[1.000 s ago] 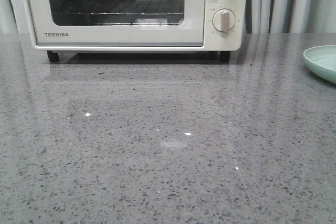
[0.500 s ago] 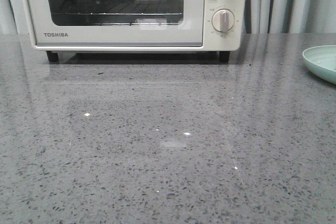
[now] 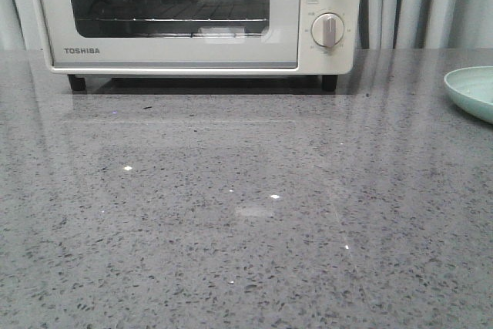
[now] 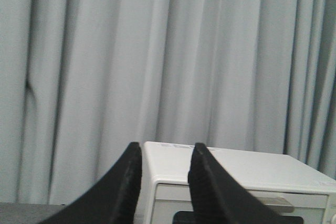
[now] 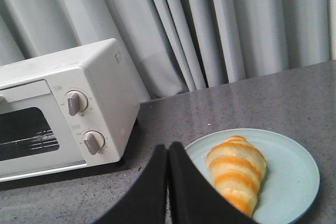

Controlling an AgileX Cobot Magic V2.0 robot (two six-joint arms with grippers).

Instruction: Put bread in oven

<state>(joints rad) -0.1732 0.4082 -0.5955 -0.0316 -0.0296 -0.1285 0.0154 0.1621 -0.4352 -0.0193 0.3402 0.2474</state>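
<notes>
The cream-white oven [image 3: 192,17] stands at the back of the table, door shut, wire rack visible behind the glass; it also shows in the left wrist view [image 4: 236,182] and the right wrist view [image 5: 63,114]. The bread [image 5: 236,171], a golden-brown ridged roll, lies on a pale green plate [image 5: 294,177]. My right gripper [image 5: 168,148] is shut and empty, above the table between oven and plate. My left gripper [image 4: 164,148] is open and empty, held level with the oven's top. Neither gripper shows in the front view.
The plate's edge [image 3: 471,92] shows at the far right of the front view. Grey curtains [image 4: 157,51] hang behind the table. Two knobs [image 3: 329,30] sit on the oven's right side.
</notes>
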